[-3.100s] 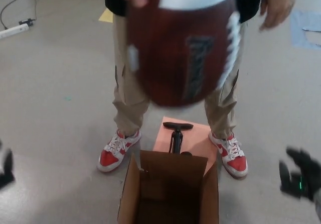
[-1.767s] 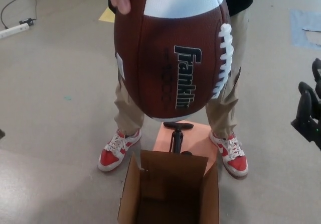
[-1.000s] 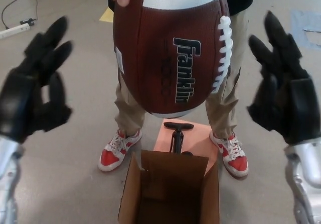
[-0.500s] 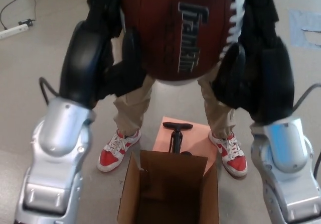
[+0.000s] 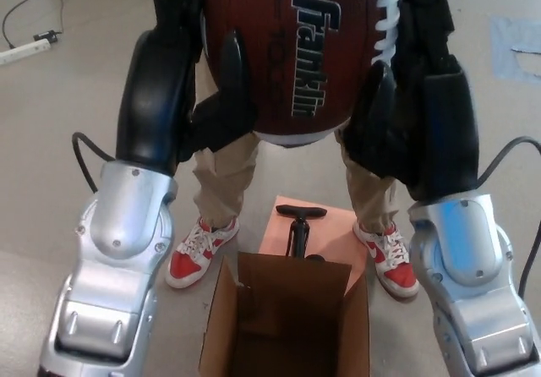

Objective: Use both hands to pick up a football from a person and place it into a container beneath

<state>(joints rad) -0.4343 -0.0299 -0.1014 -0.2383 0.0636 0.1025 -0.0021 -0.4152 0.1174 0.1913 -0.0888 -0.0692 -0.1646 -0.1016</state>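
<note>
A brown football with white laces and black lettering hangs upright at the top centre, its top out of frame. My left hand presses its left side and my right hand presses its right side. An open cardboard box stands on the floor directly below. The person's hands are out of view.
A person in tan trousers and red-and-white sneakers stands just behind the box. A black pump rests on a pink sheet between the feet. A power strip and cable lie far left; blue tape marks the floor at right.
Both hands rose from the sides and closed on the ball's flanks. Since half a second ago the ball and hands shifted slightly; the person's fingers still don't show on top.
</note>
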